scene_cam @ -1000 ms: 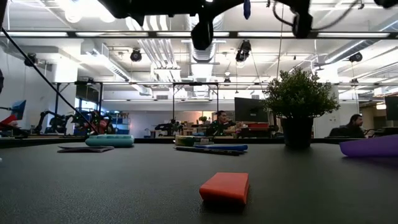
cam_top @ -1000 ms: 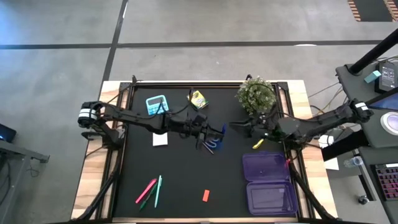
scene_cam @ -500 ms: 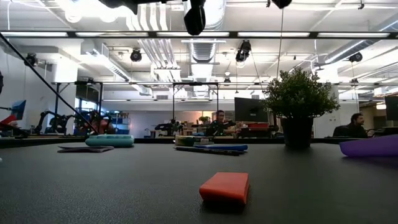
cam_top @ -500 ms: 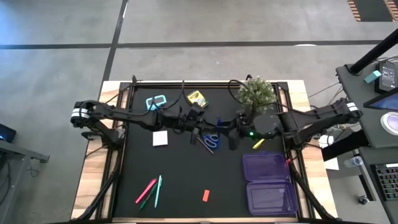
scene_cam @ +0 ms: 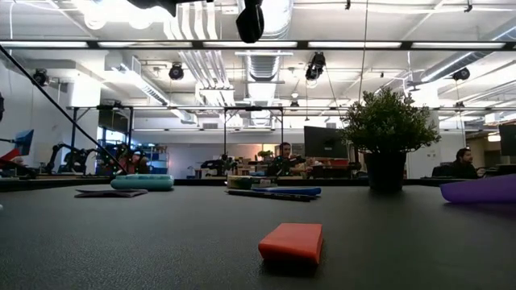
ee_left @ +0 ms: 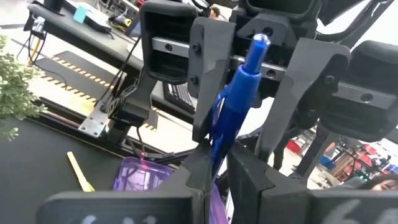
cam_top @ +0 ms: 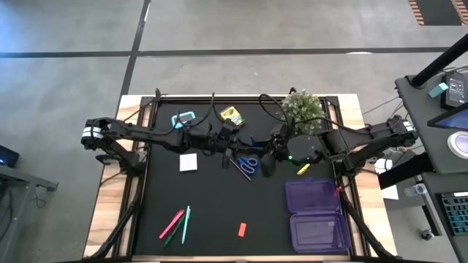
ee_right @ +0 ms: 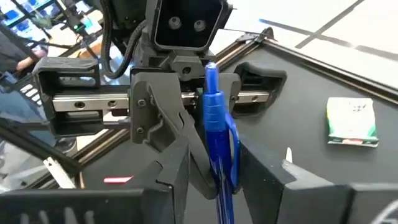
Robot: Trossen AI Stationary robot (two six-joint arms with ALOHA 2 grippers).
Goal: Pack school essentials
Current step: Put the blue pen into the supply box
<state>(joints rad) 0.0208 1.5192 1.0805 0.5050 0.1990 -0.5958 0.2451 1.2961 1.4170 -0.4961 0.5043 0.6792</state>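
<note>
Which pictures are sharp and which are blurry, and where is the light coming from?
Low view: the eraser close by is soft, the plant and room sharper, lit by bright ceiling strips. Left wrist view: the blue pen is crisp, the floor behind washed out. High view: even light, faint shadows on the mat.

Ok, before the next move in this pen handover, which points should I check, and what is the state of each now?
1. Left gripper shut on the blue pen: ok.
2. Pen stands between the right gripper's fingers: ok.
3. Right gripper closed on the pen: not ok, a gap shows beside it.
4. Purple case lies open on the table: ok.
5. Pen held firmly enough for a pull: cannot tell.
</note>
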